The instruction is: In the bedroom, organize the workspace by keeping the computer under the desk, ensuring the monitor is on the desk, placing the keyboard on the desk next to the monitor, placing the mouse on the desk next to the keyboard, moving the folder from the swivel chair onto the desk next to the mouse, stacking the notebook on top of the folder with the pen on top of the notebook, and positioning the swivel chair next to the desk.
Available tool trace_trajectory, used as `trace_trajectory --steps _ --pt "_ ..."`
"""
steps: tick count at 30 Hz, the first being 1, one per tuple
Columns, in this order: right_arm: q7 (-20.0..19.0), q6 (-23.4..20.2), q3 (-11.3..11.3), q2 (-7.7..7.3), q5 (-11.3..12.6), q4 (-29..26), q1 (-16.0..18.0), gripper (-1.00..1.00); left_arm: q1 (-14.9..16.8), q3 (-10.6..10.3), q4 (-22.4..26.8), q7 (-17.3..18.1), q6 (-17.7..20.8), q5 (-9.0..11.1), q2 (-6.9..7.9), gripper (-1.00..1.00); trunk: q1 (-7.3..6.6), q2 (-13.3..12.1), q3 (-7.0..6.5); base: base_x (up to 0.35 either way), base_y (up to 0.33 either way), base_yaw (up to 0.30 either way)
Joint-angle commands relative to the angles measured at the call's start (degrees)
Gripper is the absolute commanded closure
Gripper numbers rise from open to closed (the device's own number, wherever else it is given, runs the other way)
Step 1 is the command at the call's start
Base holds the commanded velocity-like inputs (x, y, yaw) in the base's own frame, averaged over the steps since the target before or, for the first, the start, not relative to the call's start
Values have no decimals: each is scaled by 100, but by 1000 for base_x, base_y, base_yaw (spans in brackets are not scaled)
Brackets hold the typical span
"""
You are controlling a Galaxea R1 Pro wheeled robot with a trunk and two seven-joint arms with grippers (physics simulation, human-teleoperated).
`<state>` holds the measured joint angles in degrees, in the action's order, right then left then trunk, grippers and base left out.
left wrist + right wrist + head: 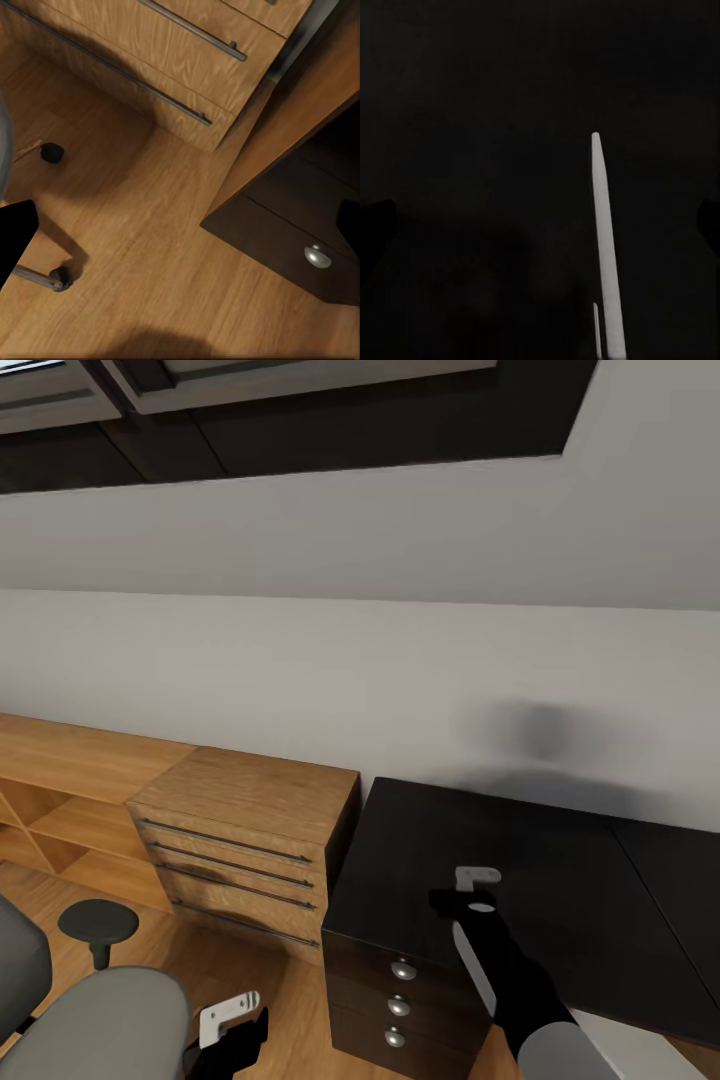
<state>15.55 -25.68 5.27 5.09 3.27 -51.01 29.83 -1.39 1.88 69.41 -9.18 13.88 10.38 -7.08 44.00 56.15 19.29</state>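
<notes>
Pen (606,247), thin and white, lies on the glossy black surface (560,860) near its front edge by the left corner, seen lengthwise between the right end effector's (478,890) two dark fingertips (375,225); those tips stand wide apart at either side of the right wrist view and touch nothing, so the right end effector is spread; in the head view it hovers over the surface, above the dark drawer unit with round silver knobs (403,969); the left end effector (232,1028) hangs low over the light wood floor (150,247), beside the grey swivel chair (95,1025); whether it is spread or pressed together cannot be told; a chair caster (51,153) rests on the floor near the light-wood drawer unit (245,840), which stands just beside the surface's left end against the pale sloped wall.
</notes>
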Motion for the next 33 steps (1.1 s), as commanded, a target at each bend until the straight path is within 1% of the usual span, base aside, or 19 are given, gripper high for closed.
trace_trajectory --steps 1,4,5,25,29,31,33 --pt "48 -29 18 -16 34 17 4 -100 -1 4 26 -22 50 63 -3 -100 1 5 6 0 0 0" --pt "46 -20 17 -55 33 162 21 -100 -1 5 43 -22 82 63 -4 -100 1 5 6 0 0 0" --pt "45 -17 18 -105 33 225 29 -100 -1 5 45 -22 87 62 -4 -100 1 5 6 0 0 0" --pt "1 -16 18 -194 47 389 102 -100 -1 2 46 -22 88 60 -9 -100 1 5 6 0 0 0" --pt "1 -29 13 -220 48 522 134 -100 -1 3 46 -22 88 60 -12 -100 1 5 6 0 0 0" --pt "1 -54 10 -270 61 915 388 -100 -1 4 46 -22 88 60 -13 -100 1 5 6 0 0 0" --pt "4 -58 10 -281 65 1051 458 -100 -1 4 46 -22 88 60 -13 -100 1 5 6 0 0 0"
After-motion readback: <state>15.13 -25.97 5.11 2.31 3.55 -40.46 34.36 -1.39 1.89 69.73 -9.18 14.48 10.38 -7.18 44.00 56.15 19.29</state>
